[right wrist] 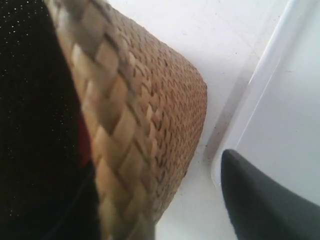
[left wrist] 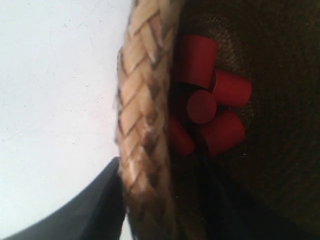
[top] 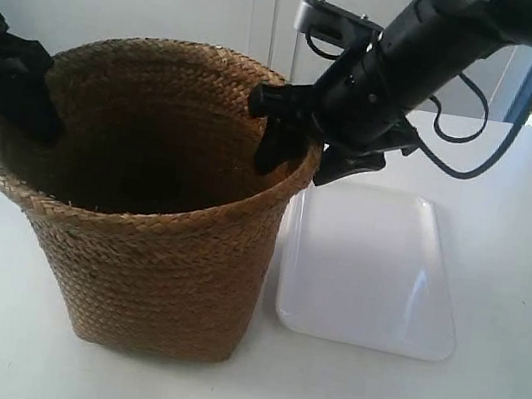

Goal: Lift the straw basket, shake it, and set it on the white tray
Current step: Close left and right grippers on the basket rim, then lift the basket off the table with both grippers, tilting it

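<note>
The straw basket [top: 155, 263] stands on the white table just beside the white tray [top: 367, 266]. The arm at the exterior view's left has its gripper [top: 27, 111] on the basket's rim. In the left wrist view that gripper [left wrist: 160, 167] straddles the braided rim [left wrist: 142, 115], with one dark finger [left wrist: 85, 210] outside and the other inside. My right gripper [top: 298, 159] straddles the opposite rim and is open. Its outer finger [right wrist: 260, 200] hangs well clear of the basket wall [right wrist: 165, 100], over the tray's edge [right wrist: 290, 115].
Several red cylinders [left wrist: 202, 107] lie on the basket's dark floor; a sliver of red [right wrist: 84, 142] shows in the right wrist view. A narrow strip of table [right wrist: 220, 125] separates basket and tray. Cables loop from the arm at the exterior view's right [top: 461, 119].
</note>
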`<state>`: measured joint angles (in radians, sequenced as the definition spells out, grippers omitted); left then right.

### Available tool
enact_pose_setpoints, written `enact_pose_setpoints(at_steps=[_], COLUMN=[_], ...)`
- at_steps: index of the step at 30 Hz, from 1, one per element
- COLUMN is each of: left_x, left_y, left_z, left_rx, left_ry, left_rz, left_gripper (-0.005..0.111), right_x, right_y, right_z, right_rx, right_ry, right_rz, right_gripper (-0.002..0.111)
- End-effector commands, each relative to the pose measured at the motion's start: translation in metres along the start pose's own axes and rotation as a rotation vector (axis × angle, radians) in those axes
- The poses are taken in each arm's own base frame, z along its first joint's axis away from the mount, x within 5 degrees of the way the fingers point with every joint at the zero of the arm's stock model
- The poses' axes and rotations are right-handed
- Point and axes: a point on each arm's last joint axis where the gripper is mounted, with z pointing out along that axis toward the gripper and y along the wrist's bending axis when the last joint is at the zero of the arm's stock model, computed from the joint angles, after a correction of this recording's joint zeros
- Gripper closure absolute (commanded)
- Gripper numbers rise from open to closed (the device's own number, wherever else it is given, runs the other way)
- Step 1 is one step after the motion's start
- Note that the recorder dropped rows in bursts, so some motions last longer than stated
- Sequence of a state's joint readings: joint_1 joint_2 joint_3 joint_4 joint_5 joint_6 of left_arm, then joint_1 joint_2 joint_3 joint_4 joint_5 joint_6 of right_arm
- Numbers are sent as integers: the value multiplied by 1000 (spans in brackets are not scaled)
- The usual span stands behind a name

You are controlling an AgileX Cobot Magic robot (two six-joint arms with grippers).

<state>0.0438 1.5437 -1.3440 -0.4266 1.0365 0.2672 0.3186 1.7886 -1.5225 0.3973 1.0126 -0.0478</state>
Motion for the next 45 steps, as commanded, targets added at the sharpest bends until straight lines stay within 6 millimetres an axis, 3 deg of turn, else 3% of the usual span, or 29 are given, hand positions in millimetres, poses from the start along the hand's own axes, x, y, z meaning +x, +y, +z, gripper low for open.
enact_pose_setpoints(at_steps=[1, 5, 8, 9, 13, 19, 25, 27, 28, 32, 36, 45], left_x=[1, 0, -1, -1, -2, 1, 20, 27, 41, 73, 92, 82], left_y=[-1, 0, -1, -1, -8, -29, -55, -60, -65, -59, -52, -68], left_z=[1, 1, 1, 1, -7, -42, -84, -92, -99, -87, -72, -61], left_rx=[17, 16, 17, 24, 47, 43, -4, -18, -42, -113, -117, 22], left_ry=[-1, -4, -19, -22, -67, -257, -421, -463, -528, -658, -765, -795], left_rz=[-9, -9, -15, -17, -20, 15, 127, 143, 145, 95, 29, 123], left_gripper=[70, 87, 101, 106, 107, 107, 107, 107, 107, 107, 107, 107], right_x=[0, -1, -2, -2, -4, 4, 16, 22, 29, 50, 64, 66], right_y=[-1, 3, 6, 6, 13, 41, 63, 66, 66, 60, 59, 60], right_z=[2, 1, 1, 0, -11, -43, -63, -63, -57, -46, -60, -60], right_rx=[2, -37, -66, -68, -52, 90, 136, 139, 152, 164, 154, 132], right_ry=[12, -1, -13, -17, -79, -222, -326, -334, -342, -411, -471, -460], right_rz=[0, -4, -3, -3, -30, -160, -259, -280, -296, -295, -319, -282], right_gripper=[68, 95, 108, 108, 108, 108, 108, 108, 108, 108, 108, 108])
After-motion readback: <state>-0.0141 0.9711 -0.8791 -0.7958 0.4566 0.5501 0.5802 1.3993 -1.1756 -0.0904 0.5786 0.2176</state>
